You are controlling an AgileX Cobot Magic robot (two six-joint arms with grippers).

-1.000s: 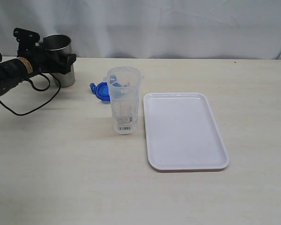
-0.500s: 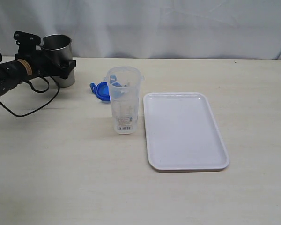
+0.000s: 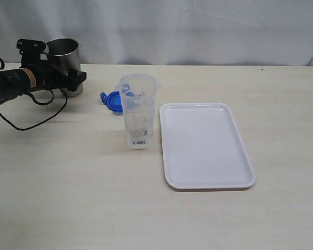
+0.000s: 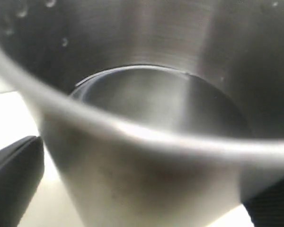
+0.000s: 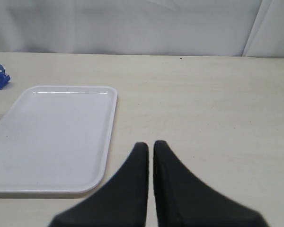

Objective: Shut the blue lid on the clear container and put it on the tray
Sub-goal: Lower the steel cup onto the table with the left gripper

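Clear container just beside tray edge (small gap).

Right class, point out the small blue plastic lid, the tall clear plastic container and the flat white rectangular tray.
small blue plastic lid (image 3: 110, 100), exterior view, top face.
tall clear plastic container (image 3: 138, 117), exterior view, mid side wall.
flat white rectangular tray (image 3: 206, 148), exterior view, bare floor.

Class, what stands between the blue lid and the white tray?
The clear container stands between the blue lid and the tray, shown in the exterior view.
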